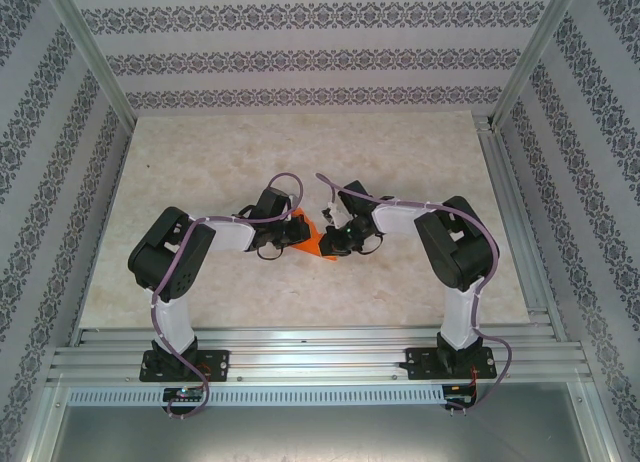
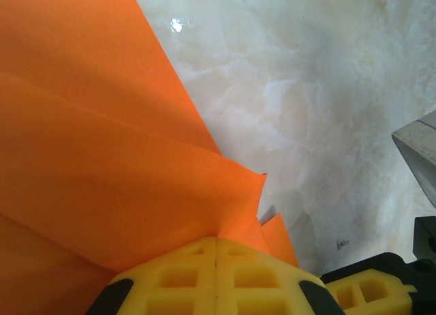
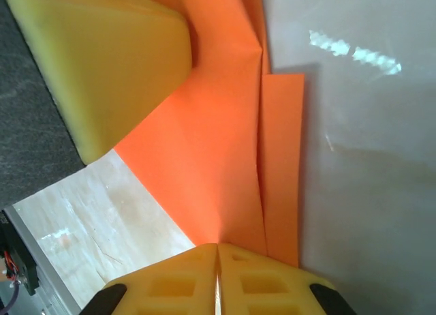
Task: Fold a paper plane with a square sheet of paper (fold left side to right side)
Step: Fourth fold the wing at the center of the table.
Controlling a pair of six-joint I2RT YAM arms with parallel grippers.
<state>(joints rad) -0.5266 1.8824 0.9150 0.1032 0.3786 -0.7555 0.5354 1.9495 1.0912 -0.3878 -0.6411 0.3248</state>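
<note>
With your left tool point(image 2: 216, 250) pinched shut and right tool point(image 3: 218, 252) slightly open on the paper point(image 1: 312, 238) at the middle of the counter point(image 1: 400, 292), carry the left edge across evenly and match corners before creasing.

High rear view down onto table point(image 1: 300, 152); wrist close-ups sharing the orange paper point(image 2: 102, 158)

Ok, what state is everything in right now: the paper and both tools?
orange paper: partly folded, with several creases and overlapping flaps, and pinched from one side.
left tool: shut on the orange paper, fingers pressed together.
right tool: at the orange paper, fingers slightly open, facing the left tool.
</note>
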